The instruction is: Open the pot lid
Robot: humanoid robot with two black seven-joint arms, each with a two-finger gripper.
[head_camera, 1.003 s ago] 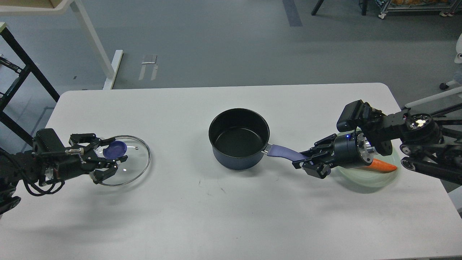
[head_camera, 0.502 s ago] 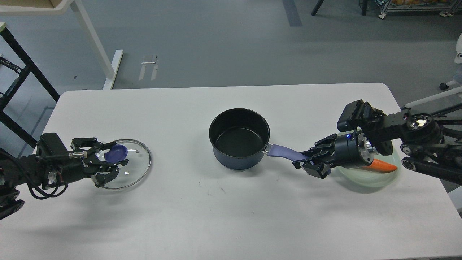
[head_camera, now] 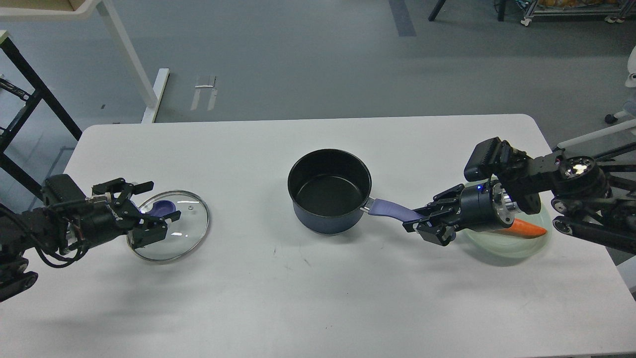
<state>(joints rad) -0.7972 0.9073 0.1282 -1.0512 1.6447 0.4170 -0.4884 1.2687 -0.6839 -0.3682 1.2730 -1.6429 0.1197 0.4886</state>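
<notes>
Glass lid (head_camera: 171, 226), one, lies flat on the white counter (head_camera: 298, 278), well left of the one uncovered pot (head_camera: 329, 190). Left claw (head_camera: 151, 211) spread open over the lid's knob (blue). Right claw (head_camera: 422, 223) clamps the pot handle (head_camera: 390, 209). One carrot (head_camera: 527, 228), one plate (head_camera: 516, 246).

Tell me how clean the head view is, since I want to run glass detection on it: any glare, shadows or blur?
Head view: sharp overall, no motion blur. The glass lid shows only small specular dots, its rim clear. Soft, diffuse arm shadows fall on the white table. The pot interior is dark with little detail. The left gripper fingers read dark but distinct.
</notes>
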